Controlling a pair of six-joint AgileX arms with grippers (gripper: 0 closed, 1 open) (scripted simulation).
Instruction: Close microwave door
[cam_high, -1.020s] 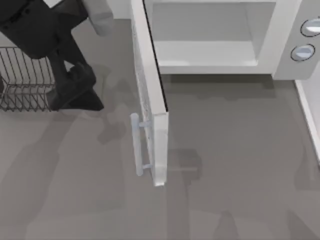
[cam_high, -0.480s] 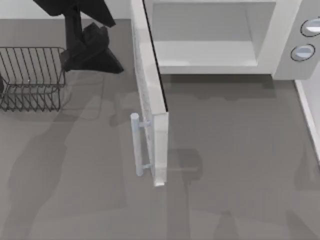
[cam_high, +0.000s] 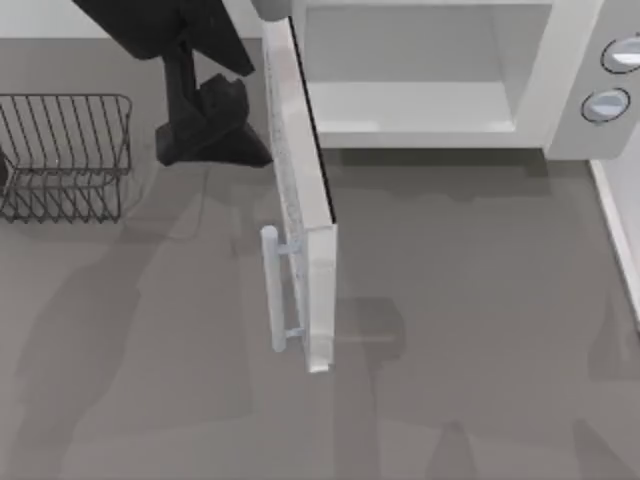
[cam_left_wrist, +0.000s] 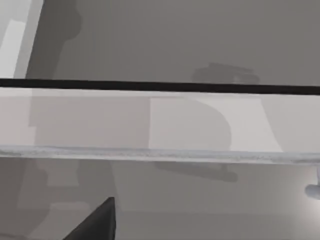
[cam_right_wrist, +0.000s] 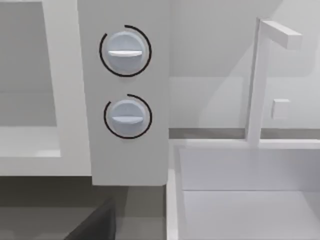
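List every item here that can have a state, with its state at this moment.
microwave door: wide open, swung out from the cavity, handle facing the top view's left.
microwave: cavity exposed.
knobs: both with pointer bars horizontal.
left gripper: beside the door's outer face near the hinge, left of it.
wire rack: sitting upright on the table, at the top view's left.

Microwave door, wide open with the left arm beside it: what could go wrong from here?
The left claw sits close to the hinge end of the microwave door, far from the bar handle; pushing there gives poor leverage and it may slide along the panel. The wire rack stands just beside the arm, so a wide swing might clip it.
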